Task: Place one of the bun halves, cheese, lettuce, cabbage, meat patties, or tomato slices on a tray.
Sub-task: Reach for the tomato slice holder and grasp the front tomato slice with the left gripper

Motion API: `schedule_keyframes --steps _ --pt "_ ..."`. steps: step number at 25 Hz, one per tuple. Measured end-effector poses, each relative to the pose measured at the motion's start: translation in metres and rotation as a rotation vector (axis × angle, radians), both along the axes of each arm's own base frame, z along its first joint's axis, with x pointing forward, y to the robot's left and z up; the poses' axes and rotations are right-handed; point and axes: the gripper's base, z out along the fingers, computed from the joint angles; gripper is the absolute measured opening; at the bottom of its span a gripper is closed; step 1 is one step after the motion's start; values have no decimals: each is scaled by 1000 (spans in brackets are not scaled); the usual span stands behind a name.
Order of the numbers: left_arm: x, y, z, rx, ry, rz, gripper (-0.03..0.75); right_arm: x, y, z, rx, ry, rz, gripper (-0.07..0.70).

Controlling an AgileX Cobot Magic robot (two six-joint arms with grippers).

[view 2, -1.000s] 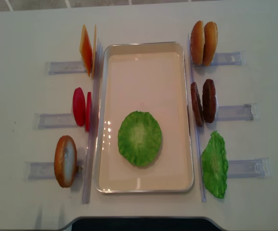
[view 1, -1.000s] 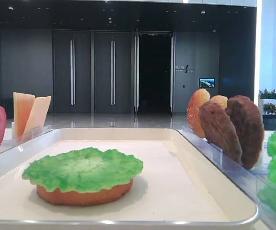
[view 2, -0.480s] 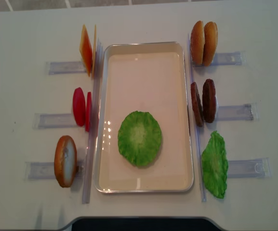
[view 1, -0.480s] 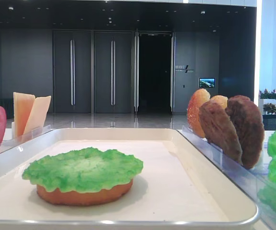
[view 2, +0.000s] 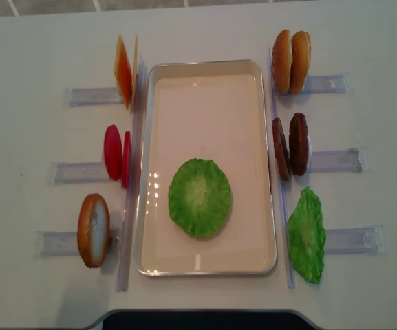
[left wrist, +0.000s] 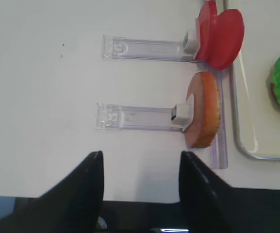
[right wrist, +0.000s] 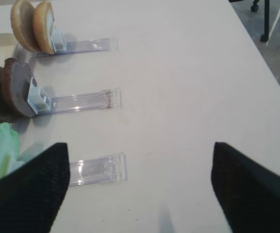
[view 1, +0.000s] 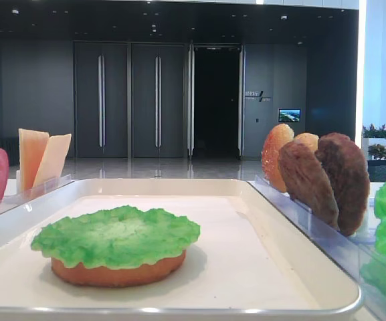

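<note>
The cream tray [view 2: 205, 67] holds a green lettuce [view 2: 199, 197] lying on a bun half [view 1: 116, 273]. Left of the tray, cheese [view 2: 124, 71], tomato slices [view 2: 115, 155] and a bun half [view 2: 93, 229] stand in racks. To its right stand two bun halves [view 2: 291, 60], meat patties [view 2: 290, 146] and a second lettuce [view 2: 306, 235]. No cabbage is in view. My left gripper [left wrist: 141, 194] is open and empty over the table's front edge, short of the bun half [left wrist: 205, 109]. My right gripper [right wrist: 140, 189] is wide open and empty above bare table.
Clear plastic racks [view 2: 336, 159] stick out sideways from both long sides of the tray. One empty rack end [right wrist: 98, 169] lies just ahead of my right gripper. The table's front edge [left wrist: 144, 200] runs under my left fingers.
The dark piece of my left arm at the overhead view's lower left corner has shrunk toward the frame edge. The food and tray have not moved.
</note>
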Motion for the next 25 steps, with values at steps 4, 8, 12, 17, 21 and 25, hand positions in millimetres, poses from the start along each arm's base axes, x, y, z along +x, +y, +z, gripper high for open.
schedule_keyframes --steps 4,8,12,17,21,25 --pt "31 -1 20 -26 82 2 382 0 0 0 0 0 0 593" --pt "73 -1 26 -30 202 4 382 0 0 0 0 0 0 593" --pt "122 1 23 -23 334 16 382 0 0 0 0 0 0 593" --pt "182 8 9 46 461 38 382 0 0 0 0 0 0 593" --pt "224 13 -3 91 529 43 382 0 0 0 0 0 0 593" --pt "256 14 -12 101 557 44 382 0 0 0 0 0 0 593"
